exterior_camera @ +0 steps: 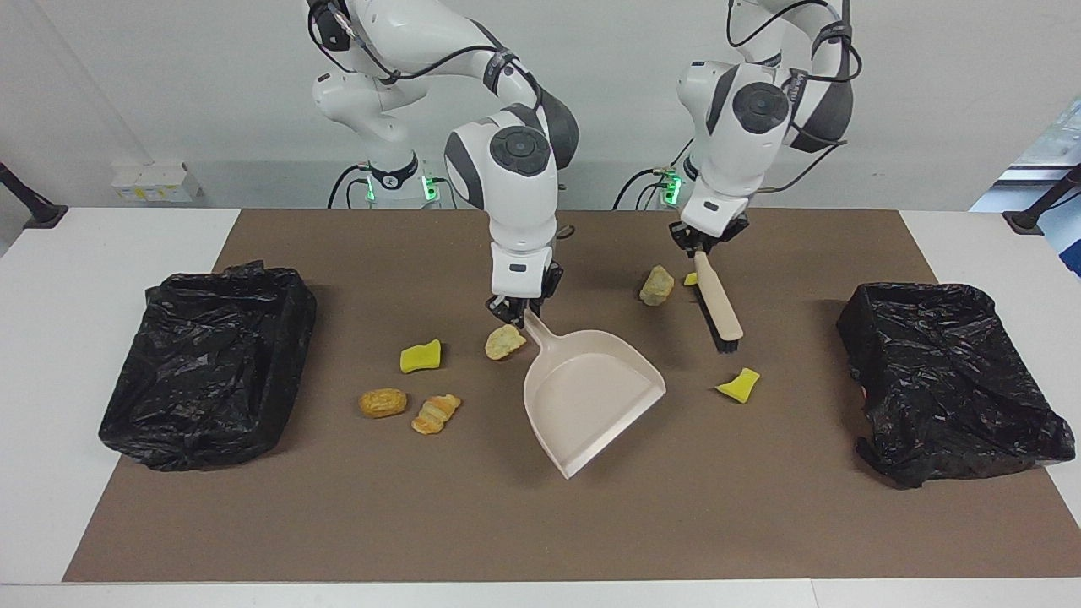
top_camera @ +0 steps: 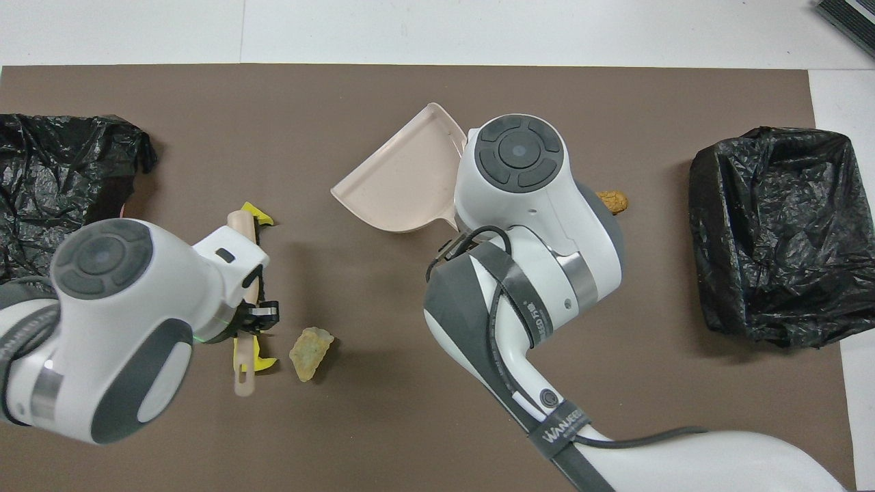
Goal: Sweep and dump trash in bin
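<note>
Beside the dustpan (exterior_camera: 591, 397), toward my left arm's end, lay a yellow sponge bit (exterior_camera: 738, 385). My left gripper (exterior_camera: 698, 247) gripped the brush (exterior_camera: 719, 306), bristles just nearer me than that bit. My right gripper (exterior_camera: 512, 309) gripped the dustpan handle, mouth facing away.

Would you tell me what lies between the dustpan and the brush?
In the facing view, a pale chunk of trash lies on the brown mat between the dustpan and the brush.

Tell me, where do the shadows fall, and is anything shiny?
Facing view: the beige plastic dustpan casts a soft shadow on the brown mat, and the crinkly black bin bag shows pale gleams. Overhead view: the white arms hide most of the trash.
</note>
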`<state>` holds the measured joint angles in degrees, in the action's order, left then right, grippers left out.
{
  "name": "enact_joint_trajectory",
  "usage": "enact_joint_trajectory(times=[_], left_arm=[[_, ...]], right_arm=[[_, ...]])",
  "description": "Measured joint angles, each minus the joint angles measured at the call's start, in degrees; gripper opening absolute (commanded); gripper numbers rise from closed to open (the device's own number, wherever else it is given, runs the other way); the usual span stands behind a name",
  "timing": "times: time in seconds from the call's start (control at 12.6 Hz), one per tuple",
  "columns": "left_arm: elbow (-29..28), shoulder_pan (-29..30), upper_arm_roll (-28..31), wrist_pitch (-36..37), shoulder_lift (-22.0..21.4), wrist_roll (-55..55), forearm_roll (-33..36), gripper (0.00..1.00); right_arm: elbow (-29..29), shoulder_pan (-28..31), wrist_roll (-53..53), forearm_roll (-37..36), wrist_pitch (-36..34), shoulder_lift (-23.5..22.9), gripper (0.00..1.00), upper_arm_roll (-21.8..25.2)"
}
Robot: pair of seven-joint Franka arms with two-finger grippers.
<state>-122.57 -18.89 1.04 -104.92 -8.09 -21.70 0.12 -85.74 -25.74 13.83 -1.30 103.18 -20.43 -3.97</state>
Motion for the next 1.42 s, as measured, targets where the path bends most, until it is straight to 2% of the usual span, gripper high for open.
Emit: enact_joint_trajectory(times=[0.32, 0.63, 0.87, 1.11, 1.42], left_arm=[[0.01, 10.88, 0.07, -5.82, 1.85, 13.02, 3.32, 0.0], [-0.04, 13.73, -0.18, -11.7, 5.72, 19.17, 4.55, 0.0], [0.0, 13.73, -0.81, -15.15, 10.59, 19.58, 4.76, 0.0], [-0.02, 13.63, -1.24, -15.47, 12.25, 20.03, 4.79, 0.0], [-0.68, 11.03, -2.1, -15.35, 12.23, 20.48, 4.77, 0.0]], right_arm=[[-2.09, 0.27, 18.17, -1.67, -8.27, 3.77, 0.0, -0.08], [-8.56, -1.09, 34.22, -5.05, -8.41, 7.57, 0.0, -0.4], [-16.37, -1.45, 40.42, -5.31, -3.08, 11.19, 0.0, -0.51], [-25.24, -2.38, 40.89, -5.62, 3.44, 15.02, 0.0, -0.56], [-27.78, -3.47, 40.89, -6.79, 6.9, 15.55, 0.0, -0.63]])
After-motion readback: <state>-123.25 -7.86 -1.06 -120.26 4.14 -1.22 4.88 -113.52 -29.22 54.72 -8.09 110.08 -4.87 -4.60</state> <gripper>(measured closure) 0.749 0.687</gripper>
